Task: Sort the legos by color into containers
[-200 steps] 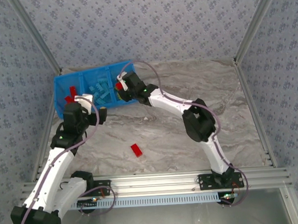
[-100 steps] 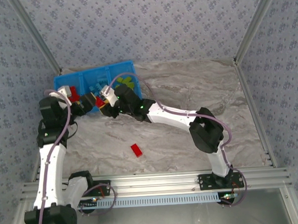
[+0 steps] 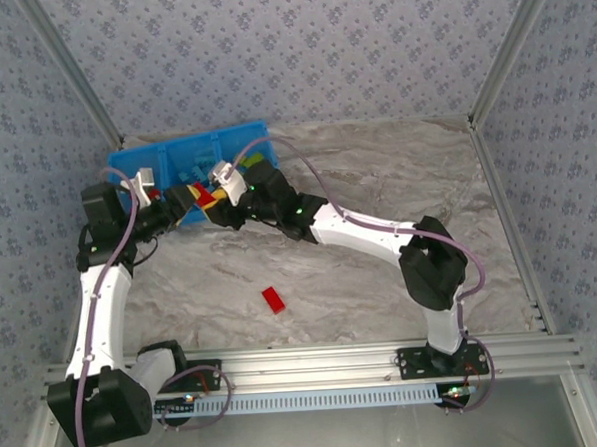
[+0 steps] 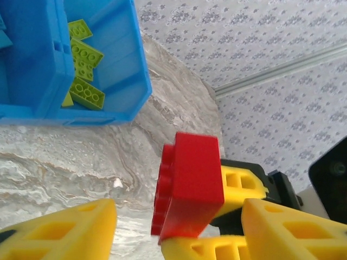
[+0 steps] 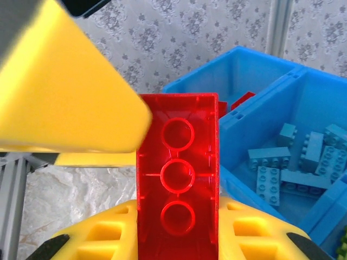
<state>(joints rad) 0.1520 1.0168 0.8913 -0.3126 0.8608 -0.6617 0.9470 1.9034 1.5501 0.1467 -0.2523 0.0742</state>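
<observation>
Lengthwise in right claw (image 5: pixel 179 234), red lego (image 5: pixel 178 179), hollow underside showing

The walls (image 3: pixel 299 43), papered in pale grey-blue with a small darker flower print, are closing in the space on three sides. A slanting metal post (image 3: pixel 70 70) is running down the left corner where two walls are meeting, and a second post (image 3: pixel 510 47) is doing the same on the right. Below them a tabletop (image 3: pixel 376 169) with a grey and beige marble pattern is lying flat, taking soft, even light. A ribbed metal rail (image 3: pixel 316 361) is running across its near edge, and a pale slotted strip (image 3: pixel 318 398) is sitting just beneath that rail.
</observation>
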